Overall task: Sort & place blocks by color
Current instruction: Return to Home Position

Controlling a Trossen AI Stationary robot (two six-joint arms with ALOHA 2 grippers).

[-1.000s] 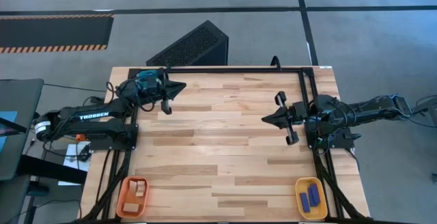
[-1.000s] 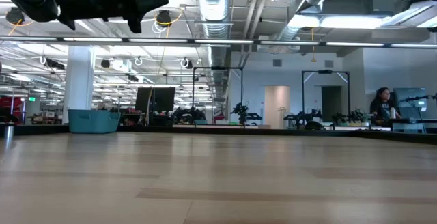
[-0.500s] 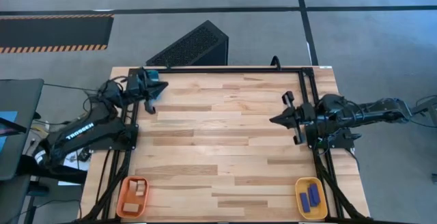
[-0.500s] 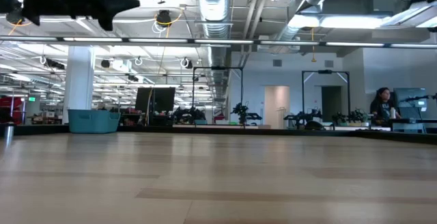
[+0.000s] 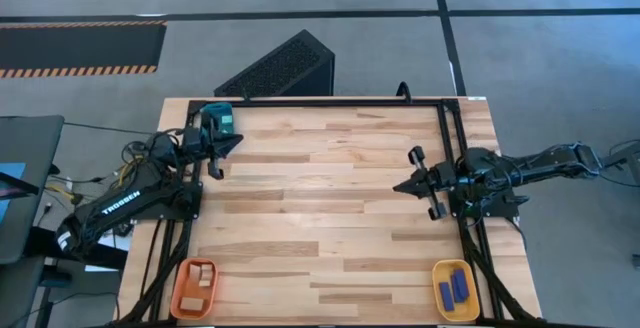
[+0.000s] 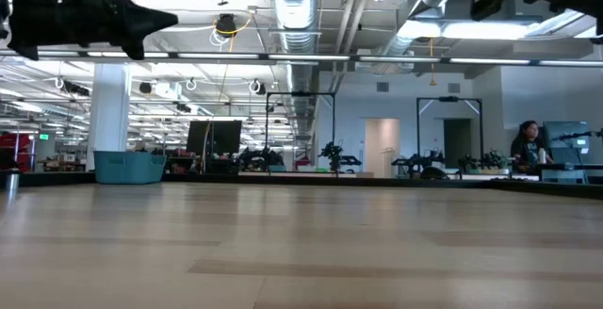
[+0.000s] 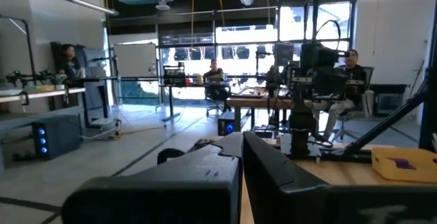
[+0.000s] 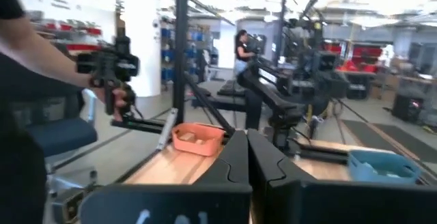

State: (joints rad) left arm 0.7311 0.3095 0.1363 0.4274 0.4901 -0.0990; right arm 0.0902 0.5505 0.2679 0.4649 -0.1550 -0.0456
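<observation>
On the wooden surface [image 5: 330,198] the blocks lie sorted in trays along the bottom edge of the high view. Three dark blue bars [image 5: 452,287] lie side by side in the yellow tray [image 5: 440,308] at the lower-right corner, their long axes roughly parallel and running from that edge toward the far one, slightly tilted. A few pale wood pieces [image 5: 202,278] sit in the orange tray [image 5: 181,303] at the lower-left corner, some nearer the far end than others; they are too small to tell which way they point. A teal tray [image 5: 218,118] stands at the upper-left corner, its contents hidden. The left arm [image 5: 130,203] is folded at the left side, its left jaws closed and empty, raised above the surface just beside the teal tray. The right arm [image 5: 540,163] reaches in from the right side at mid-height, its right jaws also pressed together, holding nothing, pointing toward the middle of the surface, well apart from all three trays.
</observation>
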